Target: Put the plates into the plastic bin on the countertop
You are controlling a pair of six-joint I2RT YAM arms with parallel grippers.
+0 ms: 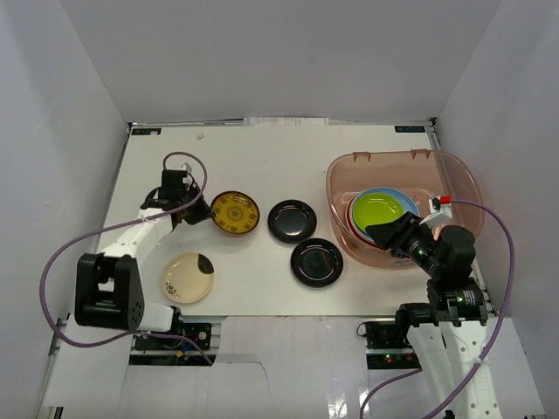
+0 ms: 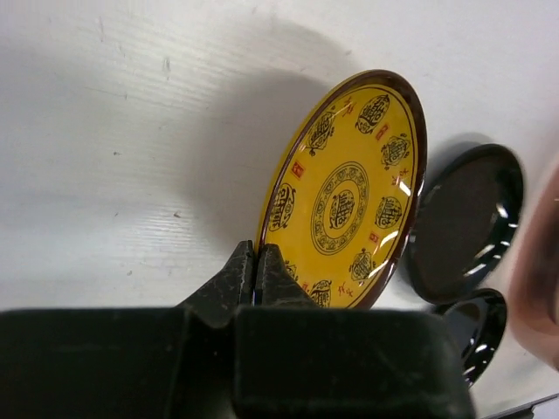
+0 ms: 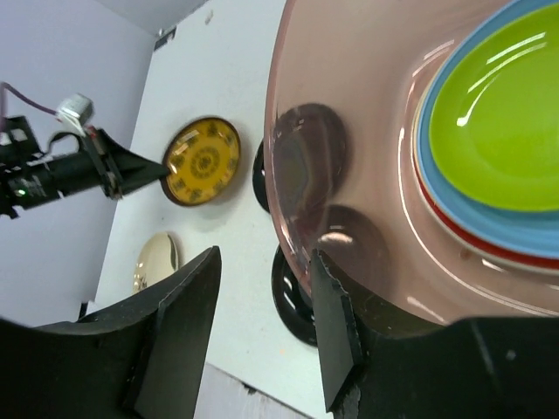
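Yellow patterned plate [image 2: 345, 196], rim clamped in left hand [image 2: 255, 262]; right hand [image 3: 262, 257] apart at bin [image 3: 367, 78] rim.

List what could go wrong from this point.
1. The left gripper pinches the yellow plate only by its rim, so it may slip or swing when lifted.
2. Two black plates lie between it and the bin. A low carry could knock them.
3. The right gripper hangs open at the bin's near wall, so the arms could collide there.
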